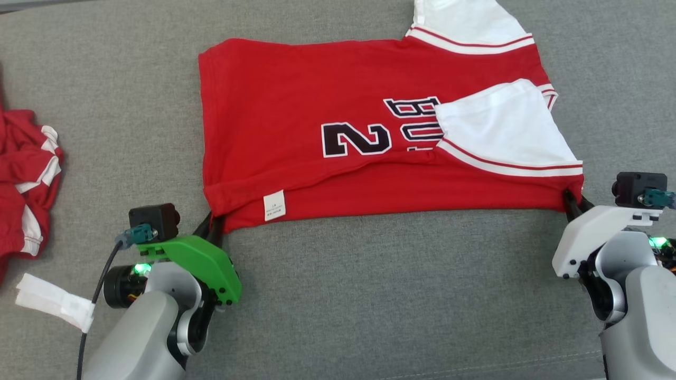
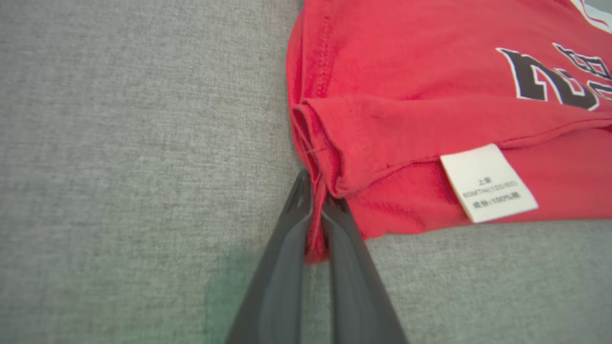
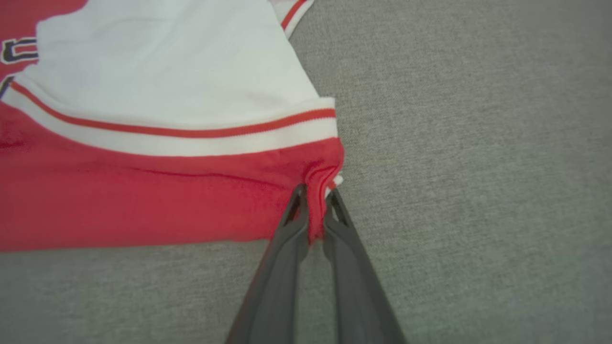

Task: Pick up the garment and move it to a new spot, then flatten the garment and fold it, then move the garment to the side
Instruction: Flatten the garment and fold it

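Fabric of a grey weave forms the surface (image 1: 338,306) we work on. The garment (image 1: 296,105), a red jersey, lies across its middle, partly folded, with one white sleeve (image 1: 501,126) turned in over the printed lettering. We judge the near long edge to be the one meant to travel next. That would explain why our arms sit at its two ends: held at both corners, the edge can be lifted and carried over evenly, without sagging in the middle. A second red heap (image 1: 26,174) sits well apart at the far left, out of the way.

Our left gripper (image 1: 214,224) is clamped on the near left corner. Our right gripper (image 1: 571,203) is clamped on the near right corner, below the sleeve's striped cuff. From the head, the fingers merely meet the hem and the grip is hard to judge. The wrist views settle it, each showing a tongue of red cloth squeezed between closed fingers. The left wrist view also shows that its corner is bunched in several layers. There the care label (image 1: 274,205) becomes legible as print, near the grip but not caught in it.
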`<state>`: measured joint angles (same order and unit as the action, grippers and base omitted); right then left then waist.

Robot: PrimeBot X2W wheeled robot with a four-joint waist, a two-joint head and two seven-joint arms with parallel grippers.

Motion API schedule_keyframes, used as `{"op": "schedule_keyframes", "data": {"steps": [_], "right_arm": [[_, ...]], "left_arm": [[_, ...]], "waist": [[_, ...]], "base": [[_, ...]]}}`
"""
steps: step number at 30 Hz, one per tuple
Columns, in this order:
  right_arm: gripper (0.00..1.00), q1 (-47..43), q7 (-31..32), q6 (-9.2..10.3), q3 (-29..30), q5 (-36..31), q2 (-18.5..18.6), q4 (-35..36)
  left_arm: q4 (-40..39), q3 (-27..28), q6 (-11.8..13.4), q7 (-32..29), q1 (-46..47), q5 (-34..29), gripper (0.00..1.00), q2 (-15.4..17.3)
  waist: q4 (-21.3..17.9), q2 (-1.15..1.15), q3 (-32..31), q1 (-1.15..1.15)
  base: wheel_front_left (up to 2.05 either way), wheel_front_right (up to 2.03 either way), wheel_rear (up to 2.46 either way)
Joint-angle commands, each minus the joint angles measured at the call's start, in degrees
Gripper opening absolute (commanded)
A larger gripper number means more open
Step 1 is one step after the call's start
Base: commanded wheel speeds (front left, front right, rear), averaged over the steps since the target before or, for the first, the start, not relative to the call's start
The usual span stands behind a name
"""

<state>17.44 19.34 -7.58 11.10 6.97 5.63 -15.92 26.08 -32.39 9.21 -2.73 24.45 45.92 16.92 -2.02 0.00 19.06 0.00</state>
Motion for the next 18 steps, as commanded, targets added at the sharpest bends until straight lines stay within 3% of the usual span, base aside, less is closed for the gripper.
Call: {"op": "schedule_keyframes", "data": {"steps": [1,10,15,16,17,18], "right_arm": [[0.00,-1.73,0.10,0.16,0.52,0.47,0.19,1.31],[0.00,-12.73,5.67,0.16,2.10,1.71,-0.90,12.12],[0.00,-16.84,7.89,0.16,3.07,2.44,-1.90,13.93],[0.10,-17.10,8.13,0.16,3.10,2.52,-1.98,13.96],[0.55,-17.43,8.35,0.16,3.10,2.68,-2.14,13.84],[1.00,-17.40,8.24,0.16,3.13,2.68,-2.25,13.77]], "left_arm": [[-0.03,-0.44,-0.10,-0.36,-3.00,0.56,0.00,0.59],[-10.25,-0.03,3.13,-3.49,-11.06,2.18,0.00,5.06],[-13.57,0.15,5.11,-6.69,-15.29,4.35,0.02,5.94],[-13.91,0.17,5.33,-6.91,-15.67,4.52,0.37,6.01],[-14.16,0.25,5.90,-7.18,-16.11,4.67,0.98,6.13],[-14.23,0.24,6.13,-7.29,-16.40,4.85,1.00,6.14]], "waist": [[-0.16,0.00,-2.52,0.00],[-1.12,0.00,-8.29,0.00],[-0.97,0.00,-9.16,0.00],[-0.95,0.00,-9.24,0.00],[-0.92,0.00,-9.30,0.00],[-0.89,0.00,-9.32,0.00]], "base": [[0.00,0.00,0.00],[0.00,0.00,0.00],[0.00,0.00,0.00],[0.00,0.00,0.00],[0.00,0.00,0.00],[0.00,0.00,0.00]]}}
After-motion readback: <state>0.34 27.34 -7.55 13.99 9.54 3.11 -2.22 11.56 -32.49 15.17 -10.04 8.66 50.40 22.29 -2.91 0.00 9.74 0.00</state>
